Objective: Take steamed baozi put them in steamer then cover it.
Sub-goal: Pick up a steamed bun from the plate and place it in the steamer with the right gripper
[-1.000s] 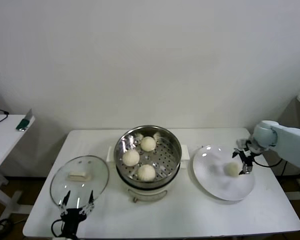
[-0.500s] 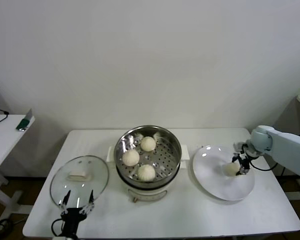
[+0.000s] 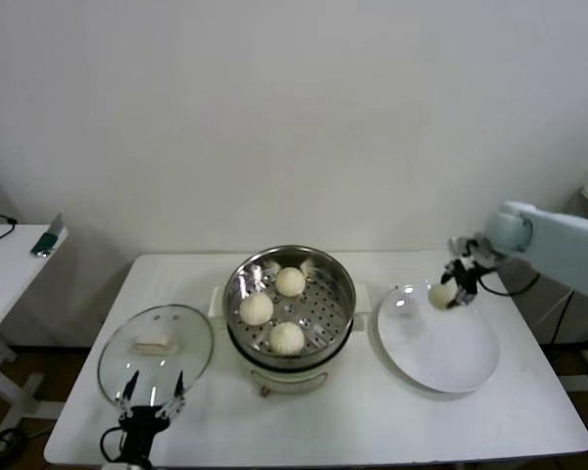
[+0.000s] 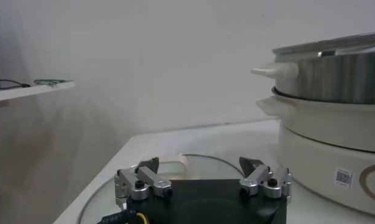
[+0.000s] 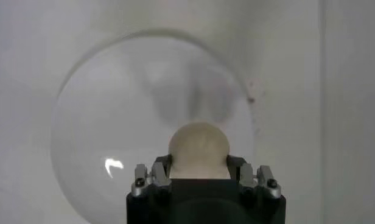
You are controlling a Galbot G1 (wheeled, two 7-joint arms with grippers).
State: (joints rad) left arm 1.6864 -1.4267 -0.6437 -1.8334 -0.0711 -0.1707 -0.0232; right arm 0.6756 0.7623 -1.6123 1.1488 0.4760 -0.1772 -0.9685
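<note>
A small square code sticker point(image 4: 341, 176) sits on the steamer point(image 3: 290, 305) base; nothing on it can be read. The right pincer point(image 3: 454, 285) pinches one round, smooth, off-white baozi point(image 3: 441, 295) above the white plate point(image 3: 437, 345), at its 12 o'clock edge. Three more buns point(image 3: 273, 309) sit in the steamer. The left pincer point(image 3: 150, 395) is spread wide at the glass cover point(image 3: 156, 354), at its 6 o'clock, on the counter point(image 3: 372, 416)

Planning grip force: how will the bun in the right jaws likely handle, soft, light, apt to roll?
The bun looks smooth and doughy, so probably soft and easily dented. It is round, so it would likely roll if dropped on the plate. Small, probably light.
</note>
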